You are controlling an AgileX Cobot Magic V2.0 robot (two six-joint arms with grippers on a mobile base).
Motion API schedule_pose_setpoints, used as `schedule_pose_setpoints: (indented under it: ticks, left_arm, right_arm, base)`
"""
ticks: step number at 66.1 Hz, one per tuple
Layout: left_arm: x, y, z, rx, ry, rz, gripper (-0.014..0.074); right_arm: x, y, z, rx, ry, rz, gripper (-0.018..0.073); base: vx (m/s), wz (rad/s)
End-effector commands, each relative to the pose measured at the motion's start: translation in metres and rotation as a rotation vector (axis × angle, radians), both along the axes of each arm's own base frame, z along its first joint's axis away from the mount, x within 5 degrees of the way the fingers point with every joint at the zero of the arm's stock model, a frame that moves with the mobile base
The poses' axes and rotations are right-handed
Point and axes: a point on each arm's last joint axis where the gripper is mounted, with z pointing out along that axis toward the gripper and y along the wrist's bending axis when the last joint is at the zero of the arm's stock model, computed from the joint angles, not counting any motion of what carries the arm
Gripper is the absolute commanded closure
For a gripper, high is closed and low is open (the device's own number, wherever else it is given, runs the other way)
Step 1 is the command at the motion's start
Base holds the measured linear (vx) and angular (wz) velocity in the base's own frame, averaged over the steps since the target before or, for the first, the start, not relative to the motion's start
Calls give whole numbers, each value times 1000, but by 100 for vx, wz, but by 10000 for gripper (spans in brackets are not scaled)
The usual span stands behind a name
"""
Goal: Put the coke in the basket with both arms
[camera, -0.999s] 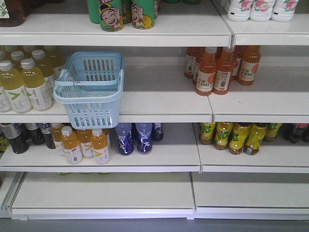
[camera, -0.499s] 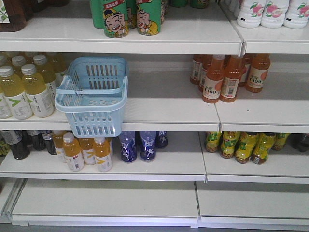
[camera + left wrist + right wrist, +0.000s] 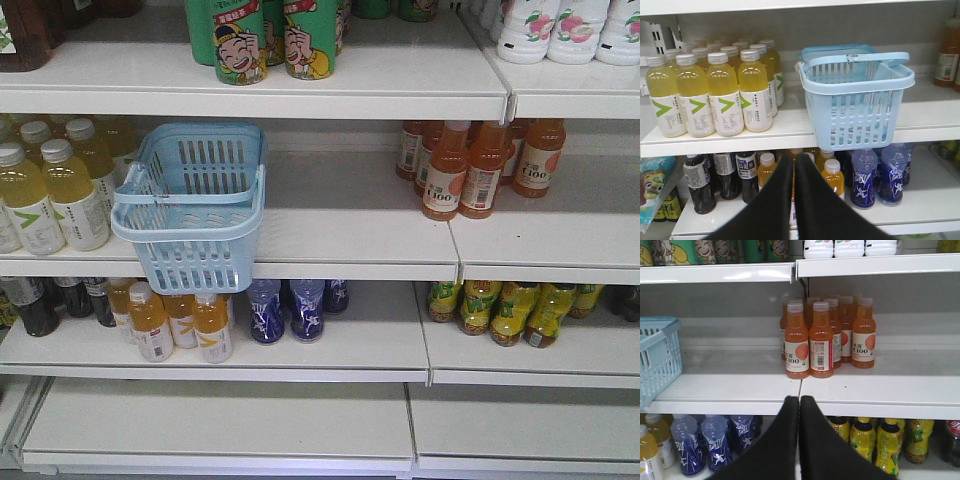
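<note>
Since a second ago, the basket [image 3: 195, 262] has shifted lower in our front view only along with the shelves. It sits left of centre on the middle shelf [image 3: 350, 235], overhanging its front edge, while the coke [image 3: 952, 439] peeks in at the lower right of the right wrist view. We see the left gripper [image 3: 794, 162] and the right gripper [image 3: 799, 401] both closed, holding nothing.

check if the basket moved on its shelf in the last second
No. The basket sits just as close beside the yellow bottles, overhanging the shelf edge; the whole view shifted, not the basket.

White shelves [image 3: 350, 215], yellow drinks [image 3: 75, 195], orange juice bottles [image 3: 445, 180], green cans [image 3: 240, 45]
</note>
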Motion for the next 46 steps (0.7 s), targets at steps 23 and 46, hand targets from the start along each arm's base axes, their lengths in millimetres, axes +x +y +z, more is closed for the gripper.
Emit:
schedule_pose_setpoints:
  ticks: [23, 46]
  left_arm:
    - [-1, 0, 8, -15, -92, -4, 603]
    - [-1, 0, 8, -14, -93, -4, 603]
  right_arm:
    - [-1, 0, 4, -10, -85, -4, 569]
    - [-1, 0, 4, -10, -85, -4, 569]
  base:
    - [0, 0]
    - [0, 0]
